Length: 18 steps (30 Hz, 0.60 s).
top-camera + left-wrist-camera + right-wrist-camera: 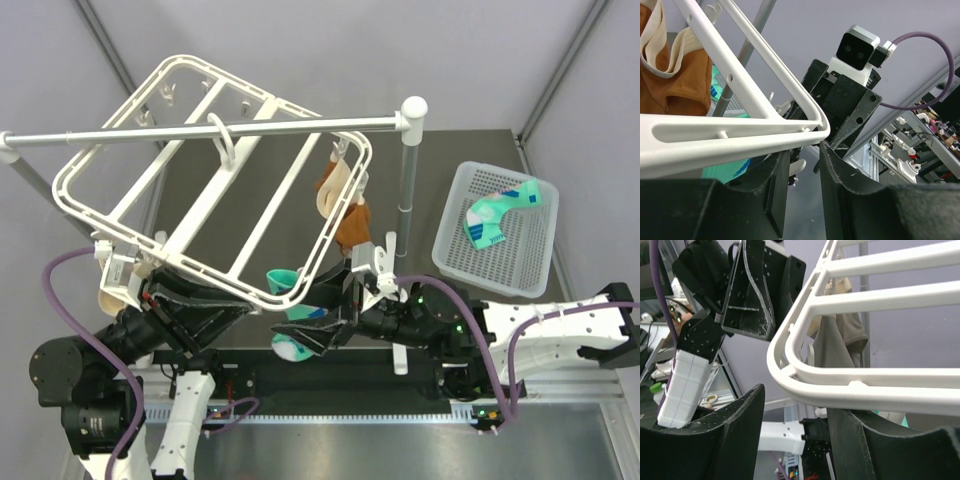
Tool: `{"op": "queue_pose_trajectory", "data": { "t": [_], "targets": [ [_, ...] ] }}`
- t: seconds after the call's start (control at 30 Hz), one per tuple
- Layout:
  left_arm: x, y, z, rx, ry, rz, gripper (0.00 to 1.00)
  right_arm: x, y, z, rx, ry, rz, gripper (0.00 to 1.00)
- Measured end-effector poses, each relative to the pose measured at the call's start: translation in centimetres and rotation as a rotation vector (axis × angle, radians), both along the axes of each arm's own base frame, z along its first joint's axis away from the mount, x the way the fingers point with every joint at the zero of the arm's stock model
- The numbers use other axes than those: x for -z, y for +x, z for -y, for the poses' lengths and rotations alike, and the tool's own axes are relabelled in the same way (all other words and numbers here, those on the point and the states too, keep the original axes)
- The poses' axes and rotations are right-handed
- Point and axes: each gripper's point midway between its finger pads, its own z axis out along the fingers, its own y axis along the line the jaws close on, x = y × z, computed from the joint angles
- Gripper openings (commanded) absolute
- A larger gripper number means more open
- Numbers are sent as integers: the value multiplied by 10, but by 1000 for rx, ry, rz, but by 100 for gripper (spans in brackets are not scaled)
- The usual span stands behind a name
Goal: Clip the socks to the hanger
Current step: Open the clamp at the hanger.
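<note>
The white hanger (290, 108) hangs by its hook from the grey rail (120, 137). A teal sock (292, 345) with dark blue and white patches hangs below the hanger's near right corner, between my two grippers. A second teal sock (500, 215) lies in the basket. My left gripper (250, 305) is open under the near rim; its view shows the hanger corner (740, 140) just above its fingertips and the teal sock (722, 172) to their left. My right gripper (318, 320) faces it, half open and empty, under the same corner (865, 390).
Orange socks with beige cuffs (335, 185) hang from the hanger's right side. A white perforated basket (455, 250) stands at the right. The rail's upright post (407, 170) stands between hanger and basket.
</note>
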Motion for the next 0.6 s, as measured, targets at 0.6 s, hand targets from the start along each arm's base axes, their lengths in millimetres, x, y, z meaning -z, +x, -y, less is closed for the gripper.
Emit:
{"op": "queue_pose_trajectory", "data": {
  "t": [0.6],
  "targets": [
    [2,-1,0,8,-15,-8,33,13,-6,-25,37,-1,37,49]
  ]
}}
